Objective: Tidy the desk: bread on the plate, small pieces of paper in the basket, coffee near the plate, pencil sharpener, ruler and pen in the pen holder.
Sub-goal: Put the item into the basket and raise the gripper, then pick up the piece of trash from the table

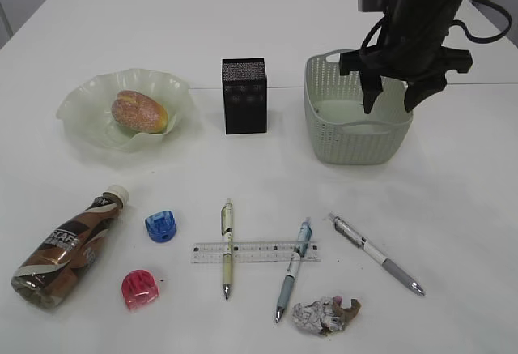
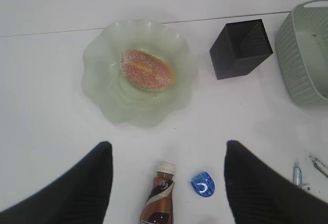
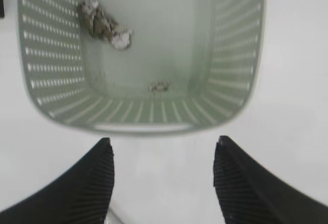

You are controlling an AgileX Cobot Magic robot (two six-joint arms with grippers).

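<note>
With the right gripper (image 1: 393,101) spread wide and empty above the pale green woven plastic basket (image 1: 354,139), which already holds one crumpled paper wad (image 3: 104,23), you risk clipping its near rim when reaching toward the remaining crumpled paper ball (image 1: 326,315) at near right.

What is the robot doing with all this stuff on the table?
It is tidying a desk. The right hand hangs open over the green basket, where a crumpled paper already lies. The bread sits on the plate. Another paper ball, the coffee bottle, three pens, a ruler and two sharpeners are on the table, not yet put away. The left hand is open and holds nothing.
</note>
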